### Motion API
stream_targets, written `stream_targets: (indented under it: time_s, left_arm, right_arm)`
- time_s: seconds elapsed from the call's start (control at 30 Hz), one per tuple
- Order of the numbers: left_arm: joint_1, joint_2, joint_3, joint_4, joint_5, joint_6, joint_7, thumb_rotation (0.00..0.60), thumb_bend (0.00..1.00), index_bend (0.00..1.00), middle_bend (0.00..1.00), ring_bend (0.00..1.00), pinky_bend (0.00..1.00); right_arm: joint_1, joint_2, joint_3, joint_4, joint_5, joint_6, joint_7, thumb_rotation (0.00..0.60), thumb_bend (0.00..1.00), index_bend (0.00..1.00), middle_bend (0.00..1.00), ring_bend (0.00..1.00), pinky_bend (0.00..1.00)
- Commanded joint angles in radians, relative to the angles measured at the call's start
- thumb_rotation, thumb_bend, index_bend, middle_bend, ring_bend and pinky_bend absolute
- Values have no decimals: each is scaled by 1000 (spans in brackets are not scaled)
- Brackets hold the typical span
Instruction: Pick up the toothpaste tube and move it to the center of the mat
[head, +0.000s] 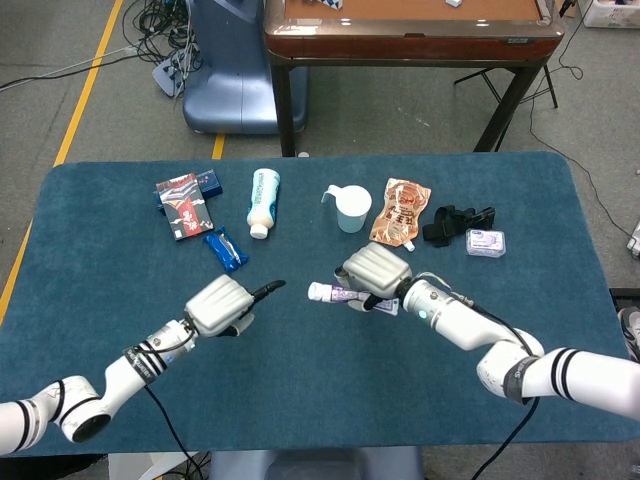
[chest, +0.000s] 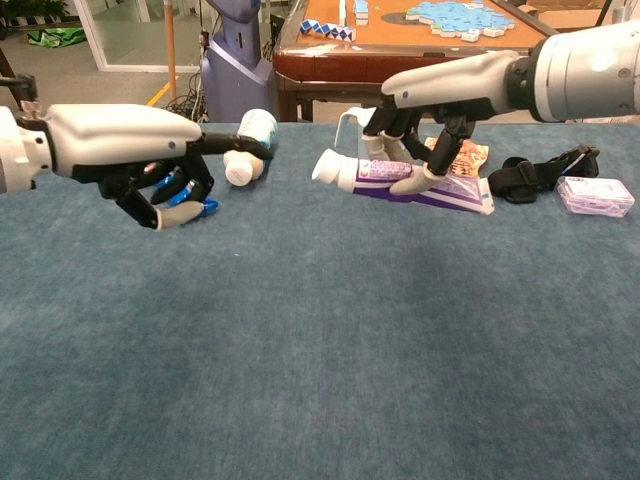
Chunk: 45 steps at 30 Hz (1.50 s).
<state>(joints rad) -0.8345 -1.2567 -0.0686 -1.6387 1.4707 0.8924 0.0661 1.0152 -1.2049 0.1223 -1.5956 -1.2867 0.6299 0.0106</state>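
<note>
Bare mat (head: 320, 380) before both hands.

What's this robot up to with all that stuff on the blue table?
It is moving a toothpaste tube. Its right hand grips the tube near the middle of the blue mat, cap pointing toward the other arm. The left hand holds nothing, one finger stretched out and the rest curled in. A bottle, a cup and snack packets lie along the far side, untouched.

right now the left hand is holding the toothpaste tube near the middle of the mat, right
Not quite: the right hand holds the toothpaste tube near the middle of the mat. The chest view shows the left hand apart from it, holding nothing.
</note>
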Motion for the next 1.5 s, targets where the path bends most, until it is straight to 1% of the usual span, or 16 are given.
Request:
stream_targets:
  time_s: [0.03,0.13,0.23,0.3,0.33,0.5,0.6,0.63,0.7,0.77,0.8,0.93,1.03,1.17,1.33,1.5]
  left_arm:
    - [49,39,-19,-32,-65,48,-51,600,422,1,450,458,683]
    - [84,65,-39,-53,-126,71,-120,600,327,0,369,355,607]
    - [105,81,-58,-68,-170,77,-178,600,272,0,288,286,552]
    - [113,89,-69,-77,-195,75,-207,564,236,0,235,243,514]
    - [119,93,-76,-84,-211,75,-227,530,219,0,219,229,497]
    - [143,91,-107,-114,-269,78,-311,308,142,0,177,182,400]
    - [154,92,-132,-133,-295,68,-384,171,110,0,148,155,363]
    - [156,94,-139,-139,-300,63,-409,149,105,0,145,153,357]
    - [161,96,-155,-151,-303,56,-461,70,90,0,135,147,344]
    - [165,92,-167,-156,-299,56,-495,15,74,0,126,136,316]
    - [166,89,-171,-157,-295,57,-502,1,66,0,118,127,301]
    - [168,57,-183,-147,-283,78,-508,0,44,0,97,98,244]
    - [165,26,-188,-136,-284,92,-488,0,39,0,72,70,213]
    - [156,-20,-198,-128,-303,109,-450,0,36,0,43,45,180]
    - [141,-76,-207,-103,-313,127,-398,0,34,0,16,28,140]
    - [138,-125,-214,-87,-317,151,-371,0,32,0,13,26,133]
  right_arm:
    - [-28,-4,-4,2,-12,29,31,600,908,851,763,645,413]
    - [-53,-20,-7,8,-33,57,72,600,907,851,764,652,440]
    - [-71,-42,-8,14,-56,84,106,600,907,851,766,664,451]
    - [-82,-59,-6,15,-67,105,127,600,907,851,767,672,453]
    - [-89,-70,-8,17,-76,118,136,600,907,851,768,674,453]
    - [-125,-126,-11,24,-108,185,174,600,896,853,772,677,453]
    - [-140,-162,-11,34,-124,219,193,600,889,853,772,677,453]
    - [-144,-172,-11,37,-128,227,198,600,886,853,773,677,456]
    - [-152,-200,-7,45,-136,250,210,600,884,853,776,677,463]
    - [-161,-237,-1,57,-145,281,212,600,880,856,779,678,468]
    - [-164,-256,0,65,-150,295,211,600,876,861,782,679,475]
    - [-170,-338,8,105,-169,336,219,600,864,869,787,681,483]
    - [-164,-389,14,137,-174,345,206,600,862,869,787,688,483]
    - [-154,-453,39,160,-162,358,176,600,861,870,787,696,483]
    - [-136,-511,68,186,-144,354,152,600,858,870,787,696,483]
    - [-118,-553,101,210,-113,343,139,600,858,870,787,696,483]
